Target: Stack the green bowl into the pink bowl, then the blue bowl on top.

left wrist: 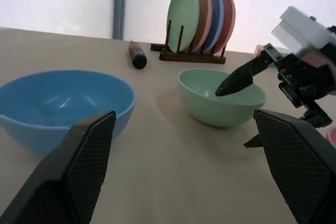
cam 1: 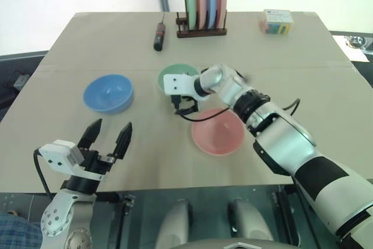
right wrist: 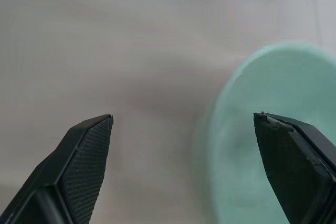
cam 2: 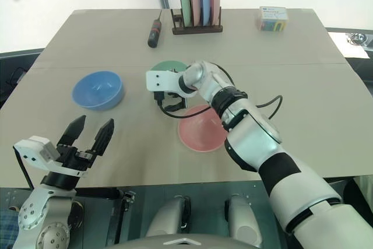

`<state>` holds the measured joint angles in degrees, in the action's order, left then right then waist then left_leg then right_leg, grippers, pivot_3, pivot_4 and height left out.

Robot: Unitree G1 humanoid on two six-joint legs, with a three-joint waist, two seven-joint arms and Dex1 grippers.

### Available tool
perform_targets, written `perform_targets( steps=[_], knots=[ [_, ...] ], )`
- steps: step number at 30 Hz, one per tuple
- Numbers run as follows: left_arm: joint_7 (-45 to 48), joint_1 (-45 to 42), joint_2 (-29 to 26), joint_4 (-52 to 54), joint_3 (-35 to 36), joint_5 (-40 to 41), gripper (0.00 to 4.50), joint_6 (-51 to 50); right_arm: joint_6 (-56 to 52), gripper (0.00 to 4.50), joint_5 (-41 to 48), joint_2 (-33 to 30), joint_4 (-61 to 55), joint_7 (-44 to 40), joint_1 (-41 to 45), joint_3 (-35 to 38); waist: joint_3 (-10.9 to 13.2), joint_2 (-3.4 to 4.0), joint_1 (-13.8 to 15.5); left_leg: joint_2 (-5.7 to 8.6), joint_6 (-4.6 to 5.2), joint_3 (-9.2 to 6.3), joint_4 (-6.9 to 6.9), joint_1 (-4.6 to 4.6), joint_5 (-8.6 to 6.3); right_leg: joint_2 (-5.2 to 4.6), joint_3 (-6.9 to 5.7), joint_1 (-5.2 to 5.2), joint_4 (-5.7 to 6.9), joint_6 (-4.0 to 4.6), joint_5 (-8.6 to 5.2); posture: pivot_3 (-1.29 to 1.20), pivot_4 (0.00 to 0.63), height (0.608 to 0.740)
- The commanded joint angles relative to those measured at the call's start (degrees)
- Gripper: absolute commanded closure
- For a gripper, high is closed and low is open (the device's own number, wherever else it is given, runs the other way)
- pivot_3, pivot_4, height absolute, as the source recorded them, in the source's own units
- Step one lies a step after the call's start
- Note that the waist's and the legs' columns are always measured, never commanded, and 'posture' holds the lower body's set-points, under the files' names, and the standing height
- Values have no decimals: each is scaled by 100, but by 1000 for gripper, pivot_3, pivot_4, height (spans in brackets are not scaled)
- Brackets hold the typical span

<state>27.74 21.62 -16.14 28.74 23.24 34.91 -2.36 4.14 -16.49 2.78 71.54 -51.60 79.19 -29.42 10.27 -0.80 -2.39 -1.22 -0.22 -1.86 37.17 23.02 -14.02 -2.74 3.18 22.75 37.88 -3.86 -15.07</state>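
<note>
- green bowl [cam 1: 175,74] sits mid table, upright, empty; landmark for the rest
- right gripper [right wrist: 184,129] hangs over green bowl's rim, jaws wide apart, one finger over the bowl's inside, the other over bare table [cam 1: 303,56]; grasps nothing
- pink bowl [cam 1: 217,132] just beside green bowl, on its near right side, empty
- blue bowl [cam 1: 108,93] left of green bowl, apart, empty
- left gripper [cam 1: 106,131] near-left of green bowl, well apart, fingers spread, holds nothing
- plate rack [cam 1: 201,30] and screwdriver [cam 1: 158,36] beyond green bowl, far side
</note>
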Motion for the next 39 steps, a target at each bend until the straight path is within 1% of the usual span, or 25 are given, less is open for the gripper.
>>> perform_targets(
  steps=[1, 2, 5, 6, 8, 10, 11, 15, 19, 21, 23, 26, 29, 30, 34, 39],
  knots=[
    [14, 40, -62, 159, 86, -38, 0, 113, 95, 552, -150, 29, 195, 253, 255, 156, 0, 1, -7, 0, 0, 0, 0, 0, 0, 0, 0, 0, 0, 0, 0, 0, 150, 740],
    [13, 41, -65, 155, 91, -37, 0, 117, 109, 775, -171, 36, 228, 257, 259, 182, 1, 1, -12, 0, 0, 0, 0, 0, 0, 0, 0, 1, 0, 0, 0, 0, 150, 740],
    [17, 46, -69, 153, 98, -25, 0, 121, 138, 2119, -224, 47, 274, 228, 256, 248, 1, 2, -20, -1, 0, 0, -3, -1, 0, 2, 0, 4, 3, 1, 0, 0, 150, 740],
    [20, 45, -67, 157, 91, -21, 0, 119, 148, 2421, -236, 46, 278, 221, 254, 265, 1, 2, -22, -1, 0, 0, -4, -1, 0, 2, 0, 5, 3, 1, -1, 0, 150, 740],
    [34, 38, -64, 157, 78, -3, 0, 118, 162, 3297, -255, 45, 277, 190, 250, 292, 1, 2, -19, -1, 0, 1, -5, 0, 0, 3, 1, 7, 3, 1, -1, 0, 150, 740],
    [64, 11, -68, 139, 52, 1, 0, 128, 185, 4298, -279, 43, 266, 154, 249, 318, 1, 2, -19, -1, 0, 1, -5, 0, 0, 2, 1, 6, 2, 1, -1, 0, 150, 740],
    [76, -7, -65, 127, 42, 4, 0, 137, 200, 4426, -289, 41, 257, 138, 251, 337, 1, 2, -18, -1, 0, 2, -5, 0, 0, 2, 1, 6, 3, 1, -1, 0, 150, 740],
    [137, -75, -59, 104, -20, 28, 0, 140, 316, 4426, -229, -4, 100, -27, 357, 490, 3, 2, -16, -1, 0, 1, -5, 0, 0, 2, 0, 6, 3, 1, -1, 0, 150, 740],
    [326, -148, -76, 72, -154, 106, 0, 122, 354, 4426, 96, -127, -514, -714, 511, 772, 6, 3, -18, -1, -1, 0, -5, 3, 0, 3, 0, 7, 3, 1, -1, 0, 150, 740],
    [674, -287, -227, 53, -374, 143, 0, 75, -148, 4426, 503, -372, -1550, -1595, 289, 918, 11, 5, -14, -1, -1, 1, -6, 4, 0, 3, 1, 9, 2, 1, -1, 0, 150, 740],
    [960, -457, -397, -23, -531, 165, 0, 9, -750, 4426, 767, -698, -2704, -2274, -78, 925, 10, 3, 1, -1, -1, -12, 0, 28, 1, 3, -12, 26, 4, 0, 0, 0, 150, 740],
    [1204, -748, -581, -196, -630, 269, 0, -97, -1381, 4426, 860, -1198, -4095, -2692, -541, 810, 6, -1, 59, 0, -4, -36, 15, 62, 3, 2, -35, 39, 1, -1, 1, 0, 150, 740],
    [1529, -1326, -834, -598, -737, 296, 0, -230, -2062, 4426, 883, -2094, -5908, -3143, -1139, 737, 8, 1, 128, 9, -5, -41, 24, 75, 4, -7, -41, 45, 5, -1, 2, 0, 150, 740],
    [1593, -1440, -879, -689, -753, 302, 0, -250, -2246, 4426, 902, -2288, -6308, -3217, -1275, 715, 9, 4, 140, 11, -7, -46, 29, 80, 5, -8, -47, 47, 5, -2, 2, 0, 150, 740],
    [1946, -2017, -1038, -1189, -845, 350, 0, -303, -3248, 4426, 1016, -3265, -8257, -3402, -2253, 679, 9, 4, 116, 3, -8, -45, 23, 76, 6, -1, -46, 52, 9, -1, 1, 0, 150, 740],
    [2329, -2389, -1119, -1502, -929, 415, 0, -386, -4255, 4426, 1336, -4139, -9839, -3355, -3077, 823, 9, 4, 77, 3, -8, -35, 25, 79, 7, -2, -37, 56, 10, -2, 2, 0, 150, 740]
  ],
)
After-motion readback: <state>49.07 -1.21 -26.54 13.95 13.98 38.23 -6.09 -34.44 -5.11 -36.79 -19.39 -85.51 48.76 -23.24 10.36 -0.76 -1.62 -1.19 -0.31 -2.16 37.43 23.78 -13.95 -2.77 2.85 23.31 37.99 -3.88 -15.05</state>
